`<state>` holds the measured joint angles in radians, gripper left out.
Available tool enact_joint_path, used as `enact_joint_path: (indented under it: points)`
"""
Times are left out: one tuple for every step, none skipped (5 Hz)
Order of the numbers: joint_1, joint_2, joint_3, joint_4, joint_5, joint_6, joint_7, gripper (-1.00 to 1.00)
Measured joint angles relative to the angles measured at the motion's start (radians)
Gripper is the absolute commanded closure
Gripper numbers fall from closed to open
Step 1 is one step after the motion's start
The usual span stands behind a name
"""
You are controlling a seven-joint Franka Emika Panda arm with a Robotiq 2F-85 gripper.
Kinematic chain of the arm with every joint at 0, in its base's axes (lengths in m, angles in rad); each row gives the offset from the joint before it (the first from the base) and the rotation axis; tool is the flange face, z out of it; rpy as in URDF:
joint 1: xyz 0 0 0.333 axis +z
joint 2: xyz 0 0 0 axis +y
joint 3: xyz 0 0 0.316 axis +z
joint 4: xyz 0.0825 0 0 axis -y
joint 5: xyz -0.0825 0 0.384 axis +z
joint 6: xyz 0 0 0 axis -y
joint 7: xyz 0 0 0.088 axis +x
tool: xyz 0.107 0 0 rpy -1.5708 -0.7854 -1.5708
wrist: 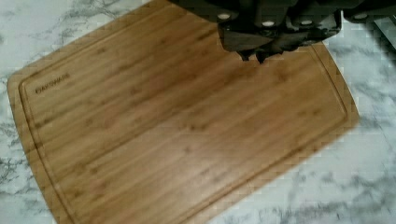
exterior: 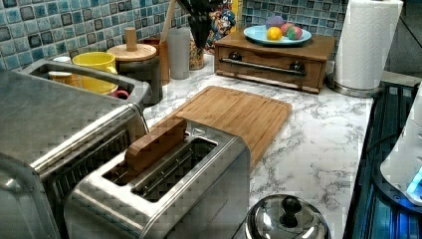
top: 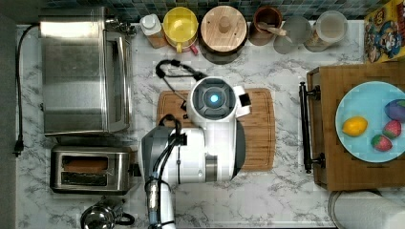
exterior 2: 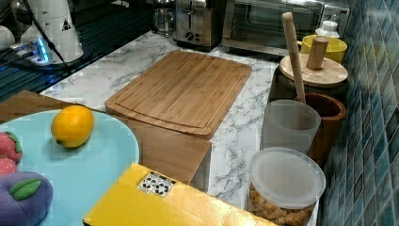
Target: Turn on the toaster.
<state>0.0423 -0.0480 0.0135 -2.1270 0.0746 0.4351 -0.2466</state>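
The gripper (wrist: 252, 55) hangs above the cutting board (wrist: 177, 121), its fingertips nearly together and holding nothing. The board lies bare on the marble table (top: 286, 191). In the top view the toaster (top: 90, 169) stands at the left, below the toaster oven (top: 83, 71), a steel cup (top: 98, 217) near it. The left view shows a brown slice (exterior: 157, 142) in one slot.

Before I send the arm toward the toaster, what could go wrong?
The toaster sits tight against the bigger toaster oven, so a wide approach may bump the oven. A steel cup stands close on the other side. The gripper hangs over the cutting board, well away from the lever.
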Motion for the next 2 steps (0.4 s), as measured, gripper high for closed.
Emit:
enact_joint_path:
  points:
    - [0.006, -0.034, 0.048, -0.086, 0.024, 0.074, -0.004, 1.00]
    - [0.042, -0.062, 0.079, -0.131, 0.060, 0.110, -0.006, 1.00]
